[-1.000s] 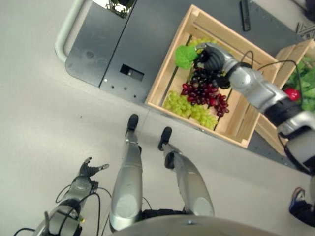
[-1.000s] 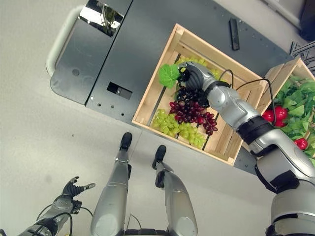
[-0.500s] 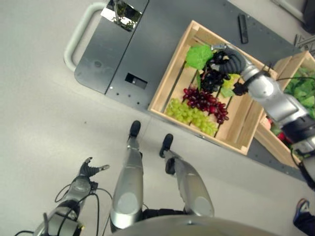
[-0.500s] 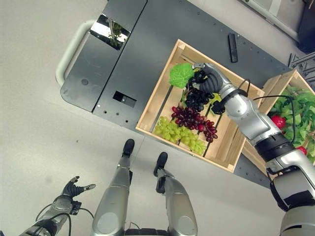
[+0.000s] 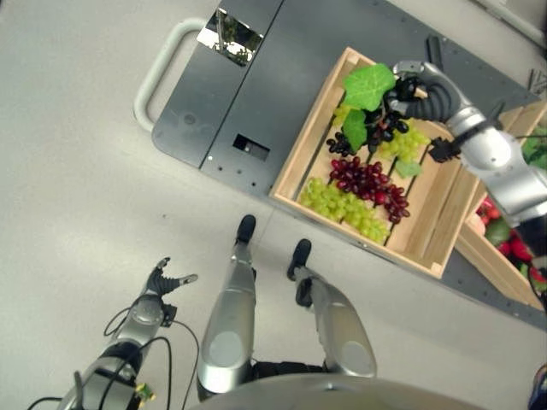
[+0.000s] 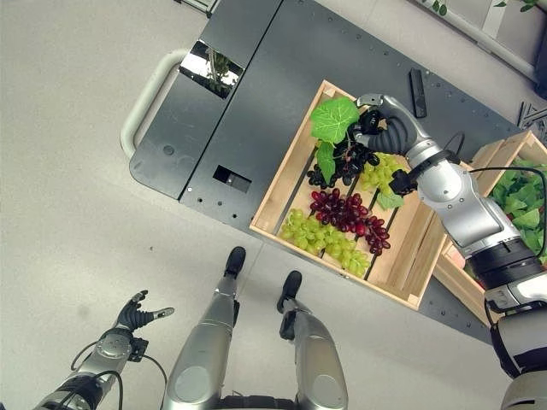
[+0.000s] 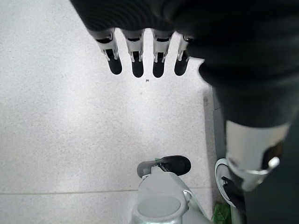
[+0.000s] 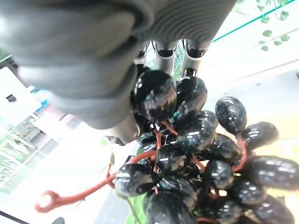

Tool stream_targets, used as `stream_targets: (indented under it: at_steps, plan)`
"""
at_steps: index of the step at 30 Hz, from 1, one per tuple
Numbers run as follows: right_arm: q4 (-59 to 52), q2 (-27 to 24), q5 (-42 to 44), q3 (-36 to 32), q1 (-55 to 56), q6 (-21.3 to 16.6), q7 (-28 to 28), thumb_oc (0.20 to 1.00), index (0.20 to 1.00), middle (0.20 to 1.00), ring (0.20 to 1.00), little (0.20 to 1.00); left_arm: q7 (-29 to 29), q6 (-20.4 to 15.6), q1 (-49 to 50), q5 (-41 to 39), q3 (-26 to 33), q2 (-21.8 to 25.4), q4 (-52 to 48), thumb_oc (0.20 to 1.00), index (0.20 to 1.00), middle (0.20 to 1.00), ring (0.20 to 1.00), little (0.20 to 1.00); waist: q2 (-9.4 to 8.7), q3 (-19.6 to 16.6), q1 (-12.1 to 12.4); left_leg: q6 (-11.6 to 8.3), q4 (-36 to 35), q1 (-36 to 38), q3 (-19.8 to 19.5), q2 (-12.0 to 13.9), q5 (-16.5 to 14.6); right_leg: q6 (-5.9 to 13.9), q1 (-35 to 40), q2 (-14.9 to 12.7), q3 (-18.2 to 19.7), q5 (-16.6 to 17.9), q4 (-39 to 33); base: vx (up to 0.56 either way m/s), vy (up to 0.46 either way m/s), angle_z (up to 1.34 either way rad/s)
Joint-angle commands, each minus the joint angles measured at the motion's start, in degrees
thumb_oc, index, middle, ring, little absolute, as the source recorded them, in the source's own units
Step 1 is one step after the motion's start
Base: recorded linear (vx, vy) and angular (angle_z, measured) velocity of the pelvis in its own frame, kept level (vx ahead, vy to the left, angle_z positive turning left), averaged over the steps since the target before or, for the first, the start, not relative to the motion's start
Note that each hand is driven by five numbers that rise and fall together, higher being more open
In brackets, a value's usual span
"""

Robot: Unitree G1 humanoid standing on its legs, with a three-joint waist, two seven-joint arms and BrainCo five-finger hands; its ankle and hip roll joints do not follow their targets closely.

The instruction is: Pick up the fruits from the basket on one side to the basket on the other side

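The right hand [image 6: 389, 130] has its fingers [image 8: 166, 51] curled round the top of a bunch of black grapes [image 6: 346, 162] with green leaves [image 6: 334, 120], holding it above the far end of the wooden crate [image 6: 282, 190] (whether the lowest grapes touch the slats cannot be told). In the crate lie a red grape bunch [image 6: 350, 219], a green grape bunch [image 6: 325, 241] along the near wall and another green bunch [image 6: 380, 171] beside the held one; a second crate [image 6: 487, 158] with leafy greens stands just beyond. The left hand [image 6: 132, 314] hangs low over the floor [image 7: 70, 140], fingers [image 7: 134, 58] straight and released.
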Motion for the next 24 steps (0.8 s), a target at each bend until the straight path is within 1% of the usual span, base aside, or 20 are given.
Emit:
stream_targets:
  at_steps: [1, 3, 8, 12, 13, 16, 17, 21, 24]
  plan:
    - [-4.19, -2.91, 3.04, -3.23, 1.22, -3.87, -0.78, 0.2, 0.2, 0.2, 0.2, 0.2, 1.04, -1.29, 4.43, 3.01, 0.62, 0.42, -0.32, 1.0, 1.0, 1.0, 1.0, 1.0, 0.01, -7.42, -0.76, 1.94, 2.27, -0.62, 2.26, -1.57, -1.53, 4.09, -2.3, -1.6, 0.13, 4.51, 2.06, 0.0, 0.0, 0.0]
    - [-4.08, -3.33, 3.76, -3.4, 1.17, -3.97, -0.63, 0.2, 0.2, 0.2, 0.2, 0.2, 1.3, -1.69, 4.5, 3.2, 0.76, 0.77, -1.61, 1.0, 1.0, 1.0, 1.0, 1.0, -0.1, -7.83, -0.7, 1.89, 2.32, -0.45, 2.3, -1.56, -1.59, 4.08, -1.92, -1.59, 0.15, 4.42, 1.91, 0.0, 0.0, 0.0]
    - [-4.02, -4.59, 5.16, -4.79, 2.52, -4.09, -0.36, 0.2, 0.2, 0.2, 0.2, 0.2, 1.04, -3.05, 5.37, 1.0, 1.46, 1.65, -8.62, 1.0, 1.0, 1.0, 1.0, 1.0, -0.37, -9.12, -0.82, 1.96, 2.05, 0.37, 2.12, -1.59, -1.78, 4.19, -0.84, -1.74, -0.04, 4.61, 1.2, 0.0, 0.0, 0.0]
    - [-3.94, -4.6, 5.81, -5.93, 4.13, -4.22, -0.29, 0.2, 0.2, 0.2, 0.2, 0.2, 1.09, -3.69, 6.01, 1.2, 1.46, 2.64, -12.82, 1.0, 1.0, 1.0, 1.0, 1.0, -0.41, -9.82, -0.91, 1.94, 1.67, 0.94, 2.0, -1.59, -1.86, 4.27, -0.23, -1.82, -0.11, 4.65, 0.92, 0.0, 0.0, 0.0]
    - [-3.83, -4.85, 5.92, -6.36, 4.74, -4.15, -0.11, 0.2, 0.2, 0.2, 0.2, 0.2, 0.83, -4.16, 6.8, 1.84, 1.42, 3.69, -16.51, 1.0, 1.0, 1.0, 1.0, 1.0, -0.33, -10.24, -0.9, 2.01, 1.56, 1.18, 1.98, -1.59, -1.99, 4.34, 0.12, -1.91, -0.1, 4.63, 0.78, 0.0, 0.0, 0.0]
    - [-3.65, -4.82, 6.01, -6.56, 5.05, -4.1, 0.0, 0.2, 0.2, 0.2, 0.2, 0.2, 0.86, -4.35, 7.13, 2.06, 1.66, 4.25, -17.73, 1.0, 1.0, 1.0, 1.0, 1.0, -0.3, -10.44, -0.84, 2.05, 1.57, 1.32, 2.0, -1.63, -2.06, 4.36, 0.24, -1.93, -0.06, 4.63, 0.74, 0.0, 0.0, 0.0]
    - [-2.68, -4.96, 6.37, -6.97, 5.66, -3.97, 0.09, 0.2, 0.2, 0.2, 0.2, 0.2, 0.79, -5.13, 8.25, 1.32, 2.82, 5.6, -21.75, 1.0, 1.0, 1.0, 1.0, 1.0, -0.18, -11.07, -0.68, 2.22, 1.46, 1.97, 2.13, -1.61, -2.37, 4.44, 0.67, -2.0, -0.08, 4.47, 0.69, 0.0, 0.0, 0.0]
    - [-2.11, -4.9, 6.5, -7.5, 6.47, -4.04, 0.39, 0.2, 0.2, 0.2, 0.2, 0.2, 0.52, -5.63, 9.82, 0.12, 4.53, 6.61, -24.25, 1.0, 1.0, 1.0, 1.0, 1.0, -0.05, -11.66, -0.67, 2.23, 1.37, 2.73, 2.18, -1.7, -2.66, 4.55, 1.3, -1.99, 0.14, 4.45, 0.41, 0.01, 0.004, 0.0]
    - [-1.81, -5.08, 7.14, -7.87, 7.53, -4.04, 1.05, 0.2, 0.2, 0.2, 0.2, 0.2, -0.4, -6.48, 11.42, -1.63, 6.29, 8.44, -29.16, 1.0, 1.0, 1.0, 1.0, 1.0, 0.09, -12.33, -0.56, 2.27, 1.3, 3.29, 2.25, -1.72, -2.94, 4.61, 1.9, -2.05, 0.25, 4.41, 0.21, 0.02, 0.008, 0.01]
